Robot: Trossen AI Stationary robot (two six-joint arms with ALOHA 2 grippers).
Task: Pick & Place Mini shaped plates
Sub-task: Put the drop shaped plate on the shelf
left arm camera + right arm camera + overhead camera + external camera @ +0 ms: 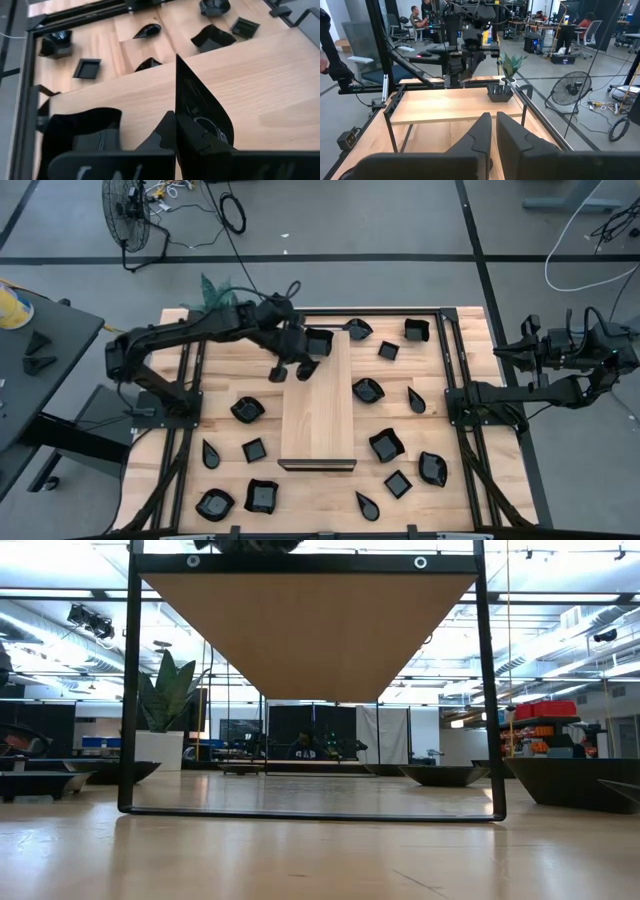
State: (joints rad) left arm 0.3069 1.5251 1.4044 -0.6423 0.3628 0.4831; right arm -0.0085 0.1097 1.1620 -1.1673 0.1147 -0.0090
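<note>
My left gripper [292,370] hovers over the far left part of the long pale wooden board [318,420], shut on a glossy black pointed mini plate [200,100]. Several more black mini shaped plates lie on the table on both sides of the board, such as a wavy one [248,409] and a square one [318,341] next to the gripper. Another black dish [80,130] shows close beside my left fingers. My right gripper [493,127] waits shut and empty past the table's right edge [505,350]. My left gripper pinches the plate's wide end [192,127] between its two fingers [162,132]. The fingers slant down over the board [260,80]. The plate stands on edge in the hold, its pointed end away from the fingers, and looks clear of the board's top.
The board is a raised platform on a black frame [310,812] in the middle of the table. A black rail frame [455,360] borders the table. A small pot with a green plant [215,292] stands at the far left corner. A fan [128,215] and cables lie on the floor beyond.
</note>
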